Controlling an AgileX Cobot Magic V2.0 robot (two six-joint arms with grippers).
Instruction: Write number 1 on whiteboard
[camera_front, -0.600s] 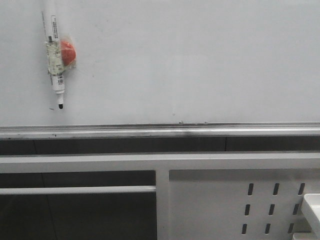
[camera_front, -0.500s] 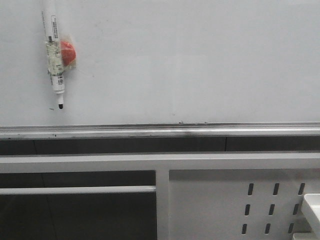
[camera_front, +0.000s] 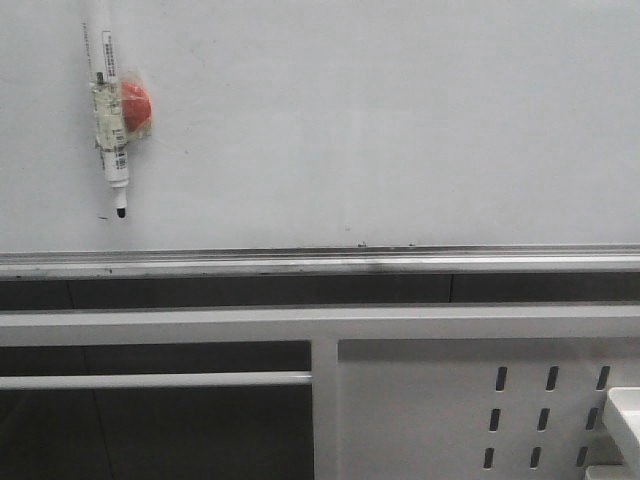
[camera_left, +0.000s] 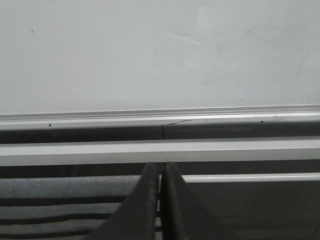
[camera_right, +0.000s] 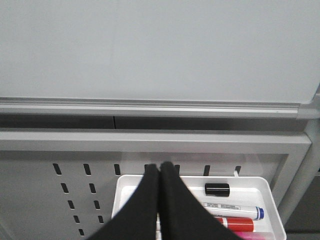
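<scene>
The whiteboard (camera_front: 400, 120) fills the upper part of the front view, with a metal rail (camera_front: 320, 262) along its lower edge. No long black stroke, so no number 1, shows on it in any view. A white marker pen with a black tip (camera_front: 108, 120) hangs tip down at the board's upper left, taped to a red magnet (camera_front: 138, 105). Neither gripper shows in the front view. My left gripper (camera_left: 161, 167) is shut and empty, below the rail and facing the whiteboard (camera_left: 150, 60). My right gripper (camera_right: 160, 167) is shut and empty, facing the whiteboard (camera_right: 150, 50).
A white perforated metal panel (camera_front: 450, 410) stands below the board at the right. On it hangs a white tray (camera_right: 265, 187) with a black cap (camera_right: 217, 189), a white marker (camera_right: 235, 210) and a red marker (camera_right: 235, 222). The tray's corner shows at the front view's right edge (camera_front: 622, 410).
</scene>
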